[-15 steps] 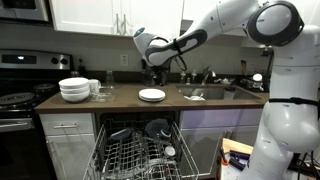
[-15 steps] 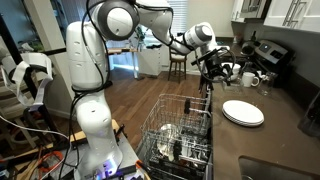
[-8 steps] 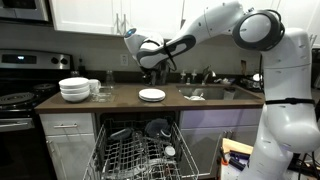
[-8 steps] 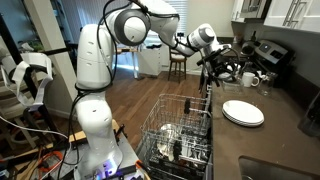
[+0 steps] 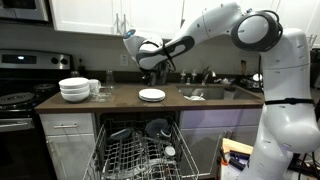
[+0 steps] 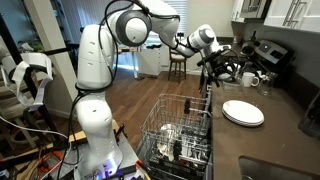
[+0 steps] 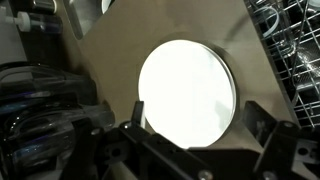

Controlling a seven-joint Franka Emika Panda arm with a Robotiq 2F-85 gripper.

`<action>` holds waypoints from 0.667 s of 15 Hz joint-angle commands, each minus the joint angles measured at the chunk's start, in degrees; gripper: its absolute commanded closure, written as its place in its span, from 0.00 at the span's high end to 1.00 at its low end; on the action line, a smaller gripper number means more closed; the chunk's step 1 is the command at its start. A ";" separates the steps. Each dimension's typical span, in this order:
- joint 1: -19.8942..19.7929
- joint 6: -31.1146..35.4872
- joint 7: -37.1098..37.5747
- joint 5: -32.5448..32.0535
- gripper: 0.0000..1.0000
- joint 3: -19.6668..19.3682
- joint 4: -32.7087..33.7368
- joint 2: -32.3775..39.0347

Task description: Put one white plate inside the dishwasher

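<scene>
Stack of white plates lies flat on the brown counter (image 5: pixel 120 101), directly above the open dishwasher (image 5: pixel 140 150) and between the stack of white bowls (image 5: pixel 74 89) and the sink (image 5: pixel 205 93). Nothing rests on it and nothing touches it. The gripper (image 5: pixel 152 80) hangs over the plates and points down, and both exterior views show a clear gap between its tips and the top plate's surface. Its jaws are spread wide and hold nothing. In the wrist view the two dark fingers (image 7: pixel 136 112) come in from the bottom edge, one on each side of the top plate's lower half, with the bright disc filling the space between them. Below the counter edge, the dishwasher's grey wire rack (image 6: pixel 180 130) is drawn out into the room. It carries a dark round dish (image 5: pixel 157 128) and a few other pieces (too small to name). A black stove (image 5: pixel 18 100) stands at the far end of the counter, beyond the bowls, well apart from the plates
</scene>
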 commanded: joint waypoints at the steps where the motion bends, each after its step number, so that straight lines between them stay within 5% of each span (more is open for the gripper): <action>1: -0.05 3.90 0.52 0.10 1.00 -0.77 1.25 3.59; 7: 0.54 14.84 4.77 -2.05 1.00 -3.31 3.30 10.24; 10: 2.36 14.95 9.66 -5.13 1.00 -5.52 6.16 13.49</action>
